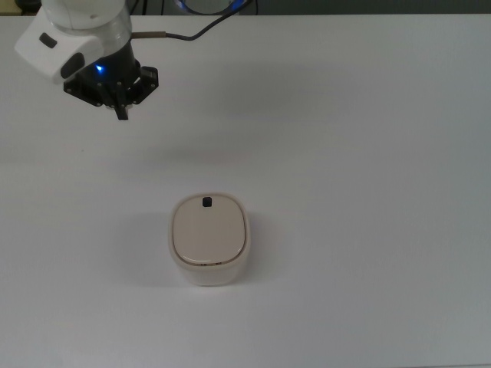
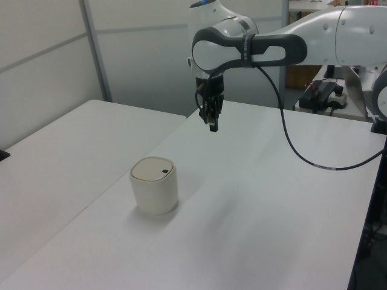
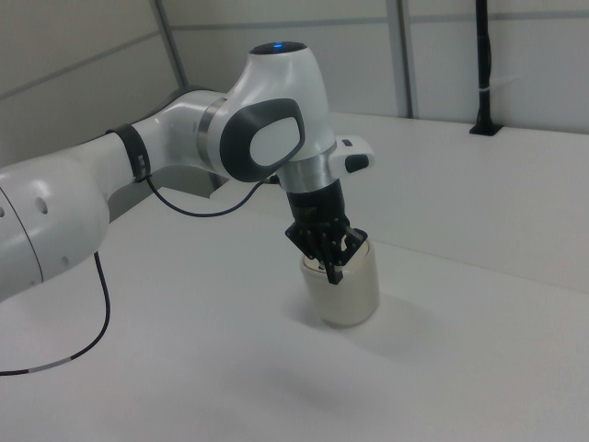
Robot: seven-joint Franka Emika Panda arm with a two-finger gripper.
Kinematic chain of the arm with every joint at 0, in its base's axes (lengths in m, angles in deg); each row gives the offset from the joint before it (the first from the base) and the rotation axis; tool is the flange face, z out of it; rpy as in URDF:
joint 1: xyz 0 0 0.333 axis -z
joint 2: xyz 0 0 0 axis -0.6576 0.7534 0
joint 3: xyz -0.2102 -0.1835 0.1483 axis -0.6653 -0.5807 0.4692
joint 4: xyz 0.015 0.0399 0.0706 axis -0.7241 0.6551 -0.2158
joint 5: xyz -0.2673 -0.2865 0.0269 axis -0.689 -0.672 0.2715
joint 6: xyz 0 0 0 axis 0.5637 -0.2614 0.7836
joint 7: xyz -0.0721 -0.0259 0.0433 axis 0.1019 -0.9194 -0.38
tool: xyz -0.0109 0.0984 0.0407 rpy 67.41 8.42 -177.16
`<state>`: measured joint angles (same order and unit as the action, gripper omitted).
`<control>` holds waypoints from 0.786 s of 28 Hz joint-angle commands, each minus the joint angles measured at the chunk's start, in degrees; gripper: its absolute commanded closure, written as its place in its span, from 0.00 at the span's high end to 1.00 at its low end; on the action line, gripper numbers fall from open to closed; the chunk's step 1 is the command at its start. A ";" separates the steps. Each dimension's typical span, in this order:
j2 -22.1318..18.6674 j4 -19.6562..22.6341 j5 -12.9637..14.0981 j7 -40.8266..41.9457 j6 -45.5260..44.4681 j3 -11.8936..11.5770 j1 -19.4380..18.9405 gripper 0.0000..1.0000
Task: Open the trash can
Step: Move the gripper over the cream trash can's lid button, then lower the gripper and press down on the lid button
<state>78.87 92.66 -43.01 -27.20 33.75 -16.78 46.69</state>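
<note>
Gripper (image 1: 121, 113) at the top view's far left, hanging in the air above the white table (image 1: 368, 153) with its two black fingers clenched together, nothing between them. A small blue light glows on the wrist just above it, and a dark cable (image 1: 192, 32) runs from the arm toward the top view's upper edge. In the left view the gripper (image 2: 212, 125) points straight down from the white and grey arm (image 2: 266, 48), well above the tabletop and off to the far right of the bin. In the right view the gripper (image 3: 333, 273) hangs in front of the bin, hiding part of its upper edge.

Further right in the top view, near the middle of the table, stands the trash can (image 1: 209, 238) — a small cream-beige bin of rounded-square shape, upright, well apart from the gripper. Its flat lid (image 1: 209, 230) lies shut and flush on the body, and a tiny black button (image 1: 206, 202) sits at the lid's far edge in the top view. In the left view the trash can (image 2: 155, 186) stands in the left half of the table, casting a soft shadow, and the button (image 2: 165, 171) shows at the lid's right edge.

A table seam (image 2: 145, 151) runs away just left of the bin in the left view — the bin stands on the right-hand tabletop.
</note>
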 commanded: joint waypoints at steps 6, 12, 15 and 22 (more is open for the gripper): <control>1.95 0.16 5.33 0.41 9.07 2.54 -0.30 0.00; 4.50 0.16 7.01 0.06 15.83 5.17 -0.39 0.00; 6.44 0.25 7.44 -0.21 20.84 6.49 -0.39 0.00; 9.69 0.25 7.62 -0.12 25.86 7.29 -0.91 0.00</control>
<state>86.94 92.68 -36.36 -27.17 56.96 -9.67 46.19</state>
